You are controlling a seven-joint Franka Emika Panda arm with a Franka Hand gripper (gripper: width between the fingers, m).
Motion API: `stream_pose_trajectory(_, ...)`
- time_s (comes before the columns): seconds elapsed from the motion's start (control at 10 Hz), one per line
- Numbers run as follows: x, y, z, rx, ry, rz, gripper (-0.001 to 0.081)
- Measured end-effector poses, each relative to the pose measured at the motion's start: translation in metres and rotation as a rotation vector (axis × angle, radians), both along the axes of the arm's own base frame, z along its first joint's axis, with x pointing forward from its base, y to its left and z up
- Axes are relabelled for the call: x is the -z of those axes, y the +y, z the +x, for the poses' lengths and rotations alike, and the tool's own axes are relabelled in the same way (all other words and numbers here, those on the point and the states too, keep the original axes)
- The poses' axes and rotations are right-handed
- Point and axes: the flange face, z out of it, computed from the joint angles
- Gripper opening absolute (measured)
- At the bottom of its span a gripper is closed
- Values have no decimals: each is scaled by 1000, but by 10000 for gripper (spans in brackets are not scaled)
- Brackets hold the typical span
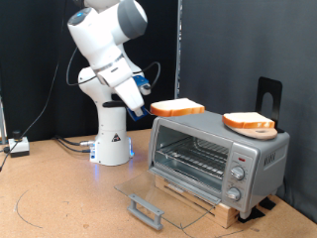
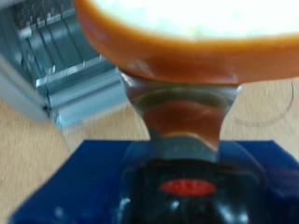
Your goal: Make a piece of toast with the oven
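My gripper (image 1: 136,109) is shut on a spatula carrying one piece of toast (image 1: 178,107), a flat slice with a pale face and orange-brown crust. It holds the slice level in the air, just above the oven's top corner on the exterior view's left. The silver oven (image 1: 223,159) has its glass door (image 1: 163,193) dropped open and the wire rack (image 1: 193,157) shows inside. A second, similar slice (image 1: 249,122) lies on the oven's roof. In the wrist view the held slice (image 2: 187,33) sits on the spatula's metal blade, with the oven's rack (image 2: 47,47) beyond it.
The oven stands on a wooden board (image 1: 213,203) on the brown table. Its two knobs (image 1: 238,177) are on the right panel. A black stand (image 1: 269,94) rises behind the oven. Cables and a small box (image 1: 18,147) lie at the exterior view's left.
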Motion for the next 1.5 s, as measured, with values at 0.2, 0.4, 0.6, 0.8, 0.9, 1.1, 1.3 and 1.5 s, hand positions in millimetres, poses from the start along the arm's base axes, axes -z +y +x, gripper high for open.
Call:
stream_pose_trajectory(0.2,-2,-32,-6,21,-13,-30,395)
stream_pose_trajectory(0.4,-5,-62,-11,38,-29,-38,395)
stream_pose_trajectory(0.6,-3,-81,-11,70,-25,-24,395)
stream_pose_trajectory(0.8,3,-78,-12,54,-23,-23,395)
stream_pose_trajectory(0.9,13,-76,-14,38,-27,-34,395)
stream_pose_trajectory(1.1,46,-71,-17,16,-4,-96,395)
stream_pose_trajectory(1.3,81,-66,-17,7,18,-144,395)
stream_pose_trajectory(1.5,107,-60,-16,-10,19,-170,395)
